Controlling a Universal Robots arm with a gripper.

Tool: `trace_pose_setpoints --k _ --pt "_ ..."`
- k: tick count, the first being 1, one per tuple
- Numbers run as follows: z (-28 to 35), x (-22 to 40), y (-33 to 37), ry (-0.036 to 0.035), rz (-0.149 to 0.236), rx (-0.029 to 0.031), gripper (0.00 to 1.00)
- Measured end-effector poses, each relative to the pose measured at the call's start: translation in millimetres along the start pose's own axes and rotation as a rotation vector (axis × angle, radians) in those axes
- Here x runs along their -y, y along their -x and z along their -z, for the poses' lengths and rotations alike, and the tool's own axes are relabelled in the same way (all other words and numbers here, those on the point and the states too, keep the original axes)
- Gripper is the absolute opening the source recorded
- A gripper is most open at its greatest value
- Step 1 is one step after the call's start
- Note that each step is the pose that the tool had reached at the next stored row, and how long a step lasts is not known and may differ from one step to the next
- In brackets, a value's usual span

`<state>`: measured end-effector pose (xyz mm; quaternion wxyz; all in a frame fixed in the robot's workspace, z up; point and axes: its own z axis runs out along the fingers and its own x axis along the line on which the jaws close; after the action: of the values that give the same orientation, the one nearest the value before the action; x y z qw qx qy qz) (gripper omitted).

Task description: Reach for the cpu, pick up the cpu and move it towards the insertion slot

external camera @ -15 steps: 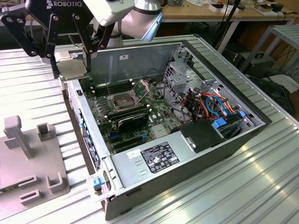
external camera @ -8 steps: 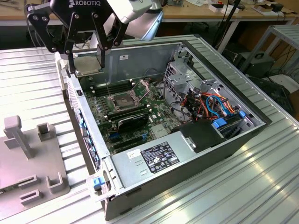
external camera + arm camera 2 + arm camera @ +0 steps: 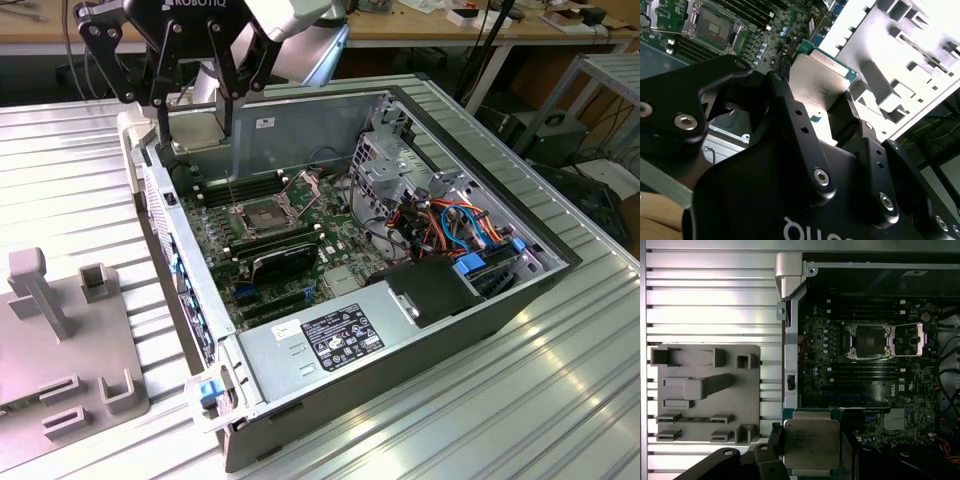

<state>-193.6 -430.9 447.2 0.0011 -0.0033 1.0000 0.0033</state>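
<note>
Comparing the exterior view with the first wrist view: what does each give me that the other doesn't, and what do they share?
Exterior view: the tool hanging above the far corner of the open computer case, and the labelled power supply at the near end.

First wrist view: the cpu close up, metal lid toward the camera, clamped between the tool's fingers and apart from the insertion slot.

Both: the insertion slot with its dark centre bare, and the grey fixture plate beside the case.

The gripper [image 3: 822,107] hangs pointing down (fingers [image 3: 790,115] closed on the cpu [image 3: 817,80]).
</note>
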Motion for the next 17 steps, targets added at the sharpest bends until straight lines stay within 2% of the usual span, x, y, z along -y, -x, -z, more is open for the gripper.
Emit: trace_pose_setpoints --k 2,14,17 --pt "-0.3 -6.9 4.8 -0.0005 0.000 0.0000 0.55" --pt "-1.5 -38.7 16.7 -0.0033 0.000 0.0001 0.55" --pt "-2.0 -50.8 18.4 -0.0033 0.000 0.0001 0.55"
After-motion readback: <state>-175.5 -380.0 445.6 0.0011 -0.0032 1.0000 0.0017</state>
